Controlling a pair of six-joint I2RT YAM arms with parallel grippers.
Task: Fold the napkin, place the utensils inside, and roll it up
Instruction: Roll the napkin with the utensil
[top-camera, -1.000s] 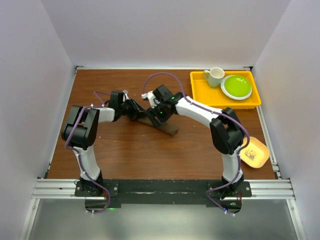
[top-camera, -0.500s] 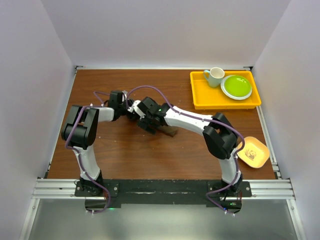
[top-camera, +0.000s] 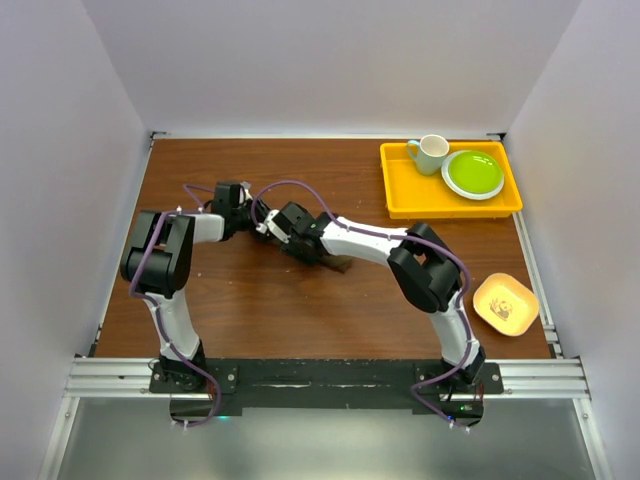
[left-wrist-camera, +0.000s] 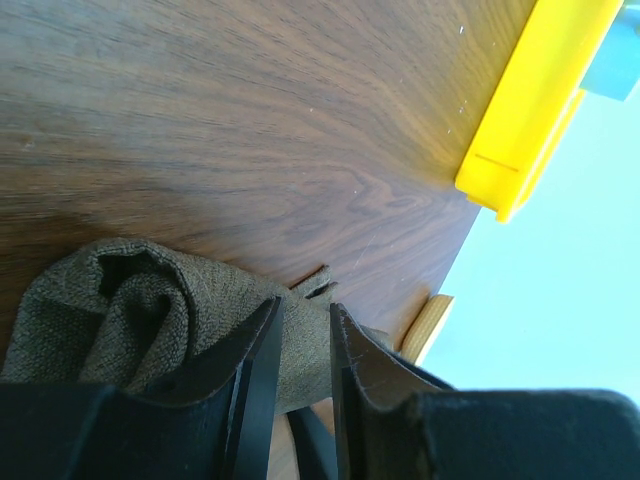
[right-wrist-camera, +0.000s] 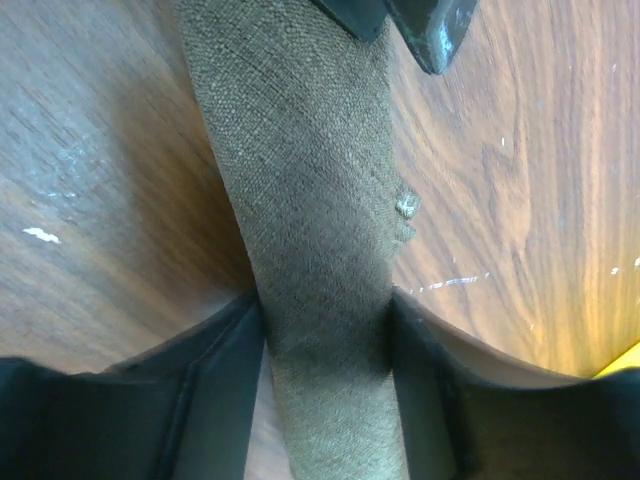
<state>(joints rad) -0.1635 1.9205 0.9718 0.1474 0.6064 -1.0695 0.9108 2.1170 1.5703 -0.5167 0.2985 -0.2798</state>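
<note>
The dark brown soft fabric napkin lies on the brown wooden table as 1 narrow, tight roll, near the middle of the table and between my 2 wrists. My right gripper straddles that roll partway along its length, both fingers touching its sides and squeezing it a little, so I count that as a grip. My left gripper is at one end of the roll, where the cloth bunches into a loose coil; its fingers stand nearly pressed together and, as far as I can judge, nip a fold of the fabric.

I see the slim silver table knife in none of the 3 views. I judge it is wrapped inside, but the cloth hides the proof.

So folding and rolling look done, and the task seems close to its end. What I think is left: tidy the loose coil at my left end, check that the roll holds its shape, then let go with both grippers.
</note>
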